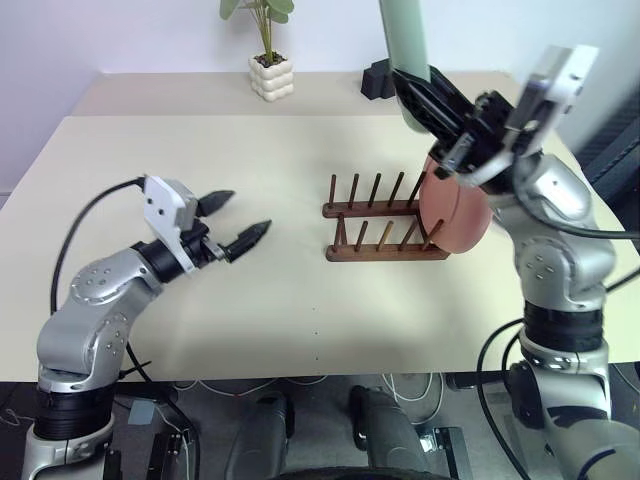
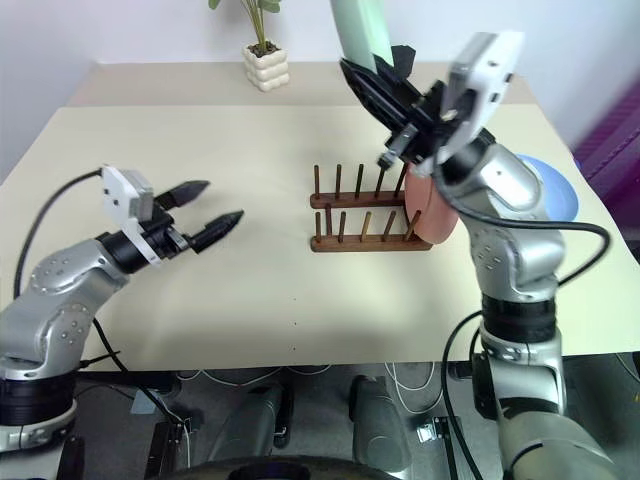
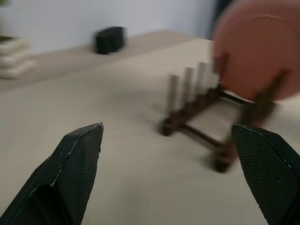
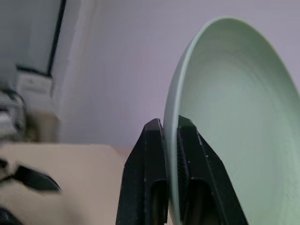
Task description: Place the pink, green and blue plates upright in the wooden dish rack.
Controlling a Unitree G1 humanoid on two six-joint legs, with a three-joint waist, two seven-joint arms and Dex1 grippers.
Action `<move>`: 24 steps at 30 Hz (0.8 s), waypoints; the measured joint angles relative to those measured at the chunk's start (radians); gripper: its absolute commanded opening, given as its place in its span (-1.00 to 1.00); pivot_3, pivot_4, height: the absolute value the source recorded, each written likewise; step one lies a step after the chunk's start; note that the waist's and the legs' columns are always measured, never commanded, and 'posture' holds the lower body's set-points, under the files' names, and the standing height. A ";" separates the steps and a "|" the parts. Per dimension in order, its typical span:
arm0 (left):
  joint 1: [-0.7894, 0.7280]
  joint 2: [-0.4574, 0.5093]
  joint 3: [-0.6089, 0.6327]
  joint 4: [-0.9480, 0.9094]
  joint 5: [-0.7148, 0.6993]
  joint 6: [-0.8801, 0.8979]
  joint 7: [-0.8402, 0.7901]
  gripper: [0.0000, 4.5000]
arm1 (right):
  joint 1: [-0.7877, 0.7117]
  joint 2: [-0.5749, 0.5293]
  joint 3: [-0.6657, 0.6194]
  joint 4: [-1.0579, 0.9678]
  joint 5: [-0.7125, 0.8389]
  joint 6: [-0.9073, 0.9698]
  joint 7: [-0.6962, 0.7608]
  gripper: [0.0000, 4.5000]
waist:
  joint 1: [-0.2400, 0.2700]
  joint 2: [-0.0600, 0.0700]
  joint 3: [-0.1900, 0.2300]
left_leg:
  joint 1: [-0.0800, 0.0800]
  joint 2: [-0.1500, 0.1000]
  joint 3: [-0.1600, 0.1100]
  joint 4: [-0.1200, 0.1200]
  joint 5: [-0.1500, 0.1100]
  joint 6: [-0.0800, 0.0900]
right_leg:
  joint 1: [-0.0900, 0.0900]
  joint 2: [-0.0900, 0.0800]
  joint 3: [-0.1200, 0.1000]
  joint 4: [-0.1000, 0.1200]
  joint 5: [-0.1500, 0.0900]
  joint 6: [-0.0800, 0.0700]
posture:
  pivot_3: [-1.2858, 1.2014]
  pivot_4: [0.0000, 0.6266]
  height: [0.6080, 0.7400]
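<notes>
Currently right claw [image 1: 415,85] is raised above the rack's far right end, fingers clamped on the rim of the green plate [image 1: 404,35]. Plate stands edge-on, rising toward 12 o'clock out of the head view. In the right wrist view the two fingers [image 4: 152,178] pinch the plate's rim [image 4: 234,122] between them, concave face turned to one side.

Left claw [image 1: 240,222] hangs over the counter [image 1: 250,300] at the rack's 9 o'clock, well apart from it, jaws wide apart, nothing between them. It points roughly level toward the rack. In the left wrist view both fingertips [image 3: 82,154] frame the rack with bare counter between.

Rack [image 1: 385,230] sits mid-counter, two bars with upright pegs, running 9 to 3 o'clock. Pink plate [image 1: 455,215] stands upright in the slot at the rack's 3 o'clock end, leaning on the pegs, partly hidden by the right arm. Remaining slots toward 9 o'clock hold nothing.

Blue plate [image 2: 550,185] lies on the counter at the rack's 3 o'clock, behind the right arm, only part of its rim visible.

Black block [image 1: 378,80] sits at the counter's far edge, 12 o'clock of the rack. White pot with a plant [image 1: 271,75] at about 11 o'clock, also on the far edge.
</notes>
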 measured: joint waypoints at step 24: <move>-0.015 -0.036 -0.196 0.025 0.040 -0.025 -0.087 0.99 | 0.233 -0.037 -0.164 -0.122 0.580 0.300 -0.274 -1.00 | 0.000 0.000 0.000 | 0.000 0.000 0.002 0.001 0.000 0.001 | 0.000 0.001 0.001 0.000 0.000 0.000 | 0.03 -0.52 0.94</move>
